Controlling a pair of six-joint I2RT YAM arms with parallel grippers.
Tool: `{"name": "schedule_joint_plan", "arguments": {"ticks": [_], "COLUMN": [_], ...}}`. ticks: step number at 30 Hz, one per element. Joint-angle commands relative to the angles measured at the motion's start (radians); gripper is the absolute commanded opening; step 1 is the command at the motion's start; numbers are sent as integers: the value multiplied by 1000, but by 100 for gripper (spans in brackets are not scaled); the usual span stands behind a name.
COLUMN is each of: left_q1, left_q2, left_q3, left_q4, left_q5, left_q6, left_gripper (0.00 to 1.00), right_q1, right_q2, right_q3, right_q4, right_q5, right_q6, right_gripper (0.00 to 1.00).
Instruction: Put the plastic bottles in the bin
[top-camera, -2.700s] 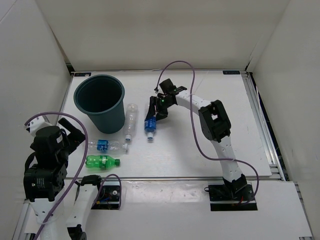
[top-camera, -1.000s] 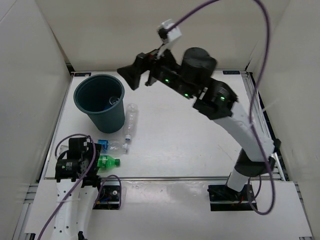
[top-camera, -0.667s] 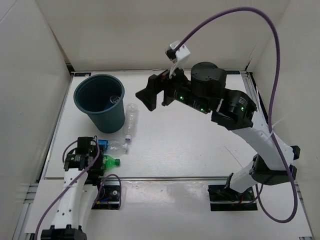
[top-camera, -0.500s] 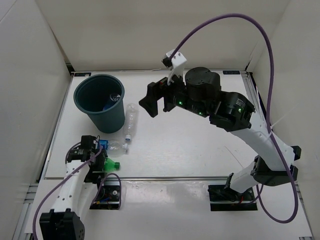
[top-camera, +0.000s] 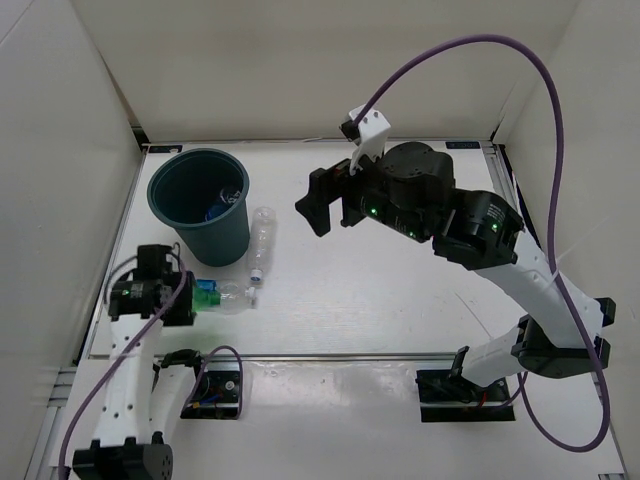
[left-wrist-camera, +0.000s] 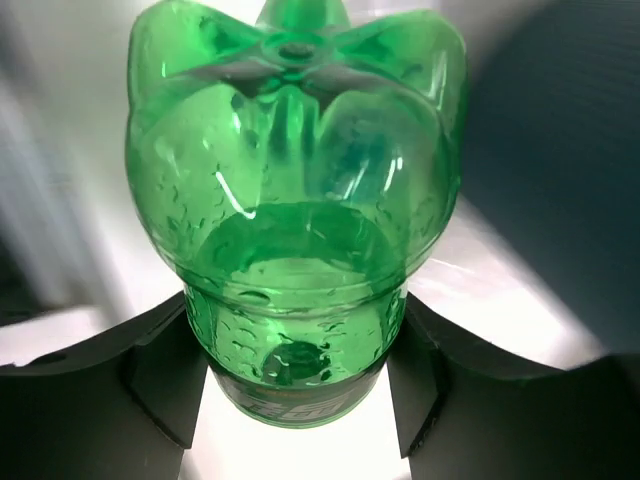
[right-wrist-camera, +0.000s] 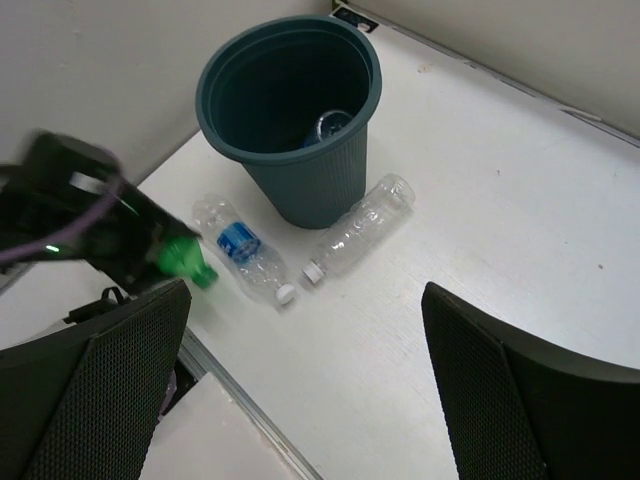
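Note:
My left gripper (top-camera: 188, 298) (left-wrist-camera: 295, 395) is shut on the green bottle (top-camera: 208, 297) (left-wrist-camera: 295, 190), whose body fills the left wrist view between both fingers (left-wrist-camera: 158, 375). The green bottle (right-wrist-camera: 184, 260) hangs at the table's front left. A clear bottle with a blue label (top-camera: 230, 294) (right-wrist-camera: 241, 247) lies beside it. An unlabelled clear bottle (top-camera: 261, 240) (right-wrist-camera: 362, 224) lies to the right of the dark teal bin (top-camera: 200, 215) (right-wrist-camera: 345, 160). Another blue-labelled bottle (top-camera: 214, 212) (right-wrist-camera: 326, 124) rests inside the bin. My right gripper (top-camera: 320, 202) (right-wrist-camera: 300, 380) hovers high over the table, open and empty.
White walls close in the table on the left, back and right. A metal rail (top-camera: 320, 356) runs along the near edge, with wiring (top-camera: 215, 385) below it. The right arm's purple cable (top-camera: 480, 60) arches overhead.
The left gripper has closed on the green bottle and carried it away from the front edge, up beside the labelled bottle. The right arm has drifted slightly right.

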Motion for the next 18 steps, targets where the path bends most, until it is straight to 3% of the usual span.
{"name": "schedule_joint_plan", "arguments": {"ticks": [1, 4, 6, 8, 11, 18], "left_q1": [6, 6, 6, 6, -14, -170], "left_q2": [-49, -26, 24, 63, 170, 472], "left_q3": [244, 482, 580, 593, 632, 801], "left_q4": [-150, -126, 51, 205, 415, 565], "left_q5": [-146, -263, -309, -309, -309, -502], "left_q6": [-9, 97, 243, 447, 606, 883], "left_gripper": [37, 37, 37, 38, 38, 42], "right_q1": [5, 5, 5, 5, 5, 5], "right_q2": [-25, -34, -34, -25, -14, -2], "right_q3": [-22, -22, -22, -22, -1, 19], "right_q4": [16, 16, 16, 25, 34, 34], "right_q5": [45, 45, 45, 45, 34, 45], "right_q6": [-27, -17, -17, -17, -27, -47], "right_gripper": [100, 100, 100, 100, 100, 100]}}
